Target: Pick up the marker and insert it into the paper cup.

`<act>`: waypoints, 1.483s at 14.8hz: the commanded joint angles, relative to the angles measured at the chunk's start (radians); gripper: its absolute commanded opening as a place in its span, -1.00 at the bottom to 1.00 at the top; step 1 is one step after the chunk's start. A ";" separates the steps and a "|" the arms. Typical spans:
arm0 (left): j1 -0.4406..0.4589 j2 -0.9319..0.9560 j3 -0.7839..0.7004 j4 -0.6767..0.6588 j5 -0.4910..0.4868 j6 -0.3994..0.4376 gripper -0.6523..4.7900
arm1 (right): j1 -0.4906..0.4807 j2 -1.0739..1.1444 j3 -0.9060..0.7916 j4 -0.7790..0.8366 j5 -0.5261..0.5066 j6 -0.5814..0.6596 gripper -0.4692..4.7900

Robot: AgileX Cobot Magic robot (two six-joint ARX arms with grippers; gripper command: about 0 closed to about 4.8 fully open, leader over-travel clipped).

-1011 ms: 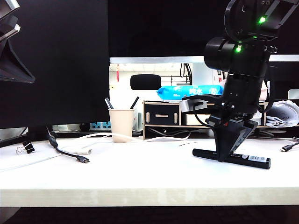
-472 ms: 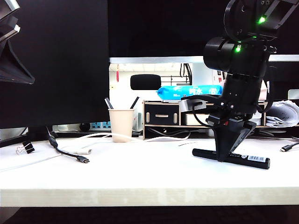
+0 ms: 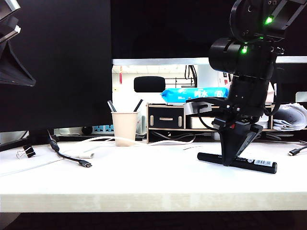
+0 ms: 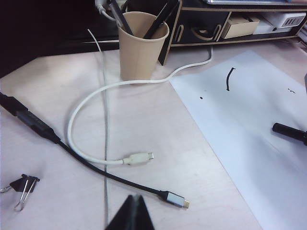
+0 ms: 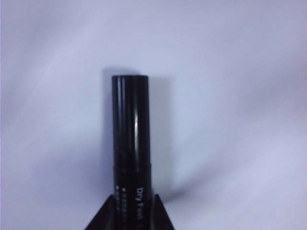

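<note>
The long black marker (image 3: pixel 259 163) with white print lies flat on a white sheet at the right of the table. From above, my right gripper (image 3: pixel 229 160) points down onto the barrel's middle. In the right wrist view its two fingers press both sides of the marker (image 5: pixel 130 129), so the right gripper (image 5: pixel 133 206) is shut on it. The beige paper cup (image 3: pixel 124 128) stands upright at the back left with two dark pens in it. The left wrist view shows the cup (image 4: pixel 141 52), the marker's end (image 4: pixel 290 132), and my left gripper (image 4: pixel 135 203) shut and empty above the table.
A white cable (image 4: pixel 96 103) and a black USB-C cable (image 4: pixel 103 173) trail across the left of the table. A binder clip (image 3: pixel 26 152) lies near the left edge. The white paper sheet (image 4: pixel 249 124) covers the right side. A wooden drawer organiser (image 3: pixel 165 120) stands behind the cup.
The right gripper's fingers have narrowed onto the marker's barrel. Neither arm has moved and the marker lies where it was.
</note>
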 commanded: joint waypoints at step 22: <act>0.000 0.030 0.008 0.202 0.008 -0.092 -0.78 | 0.016 0.007 0.391 0.494 -0.458 0.427 -0.65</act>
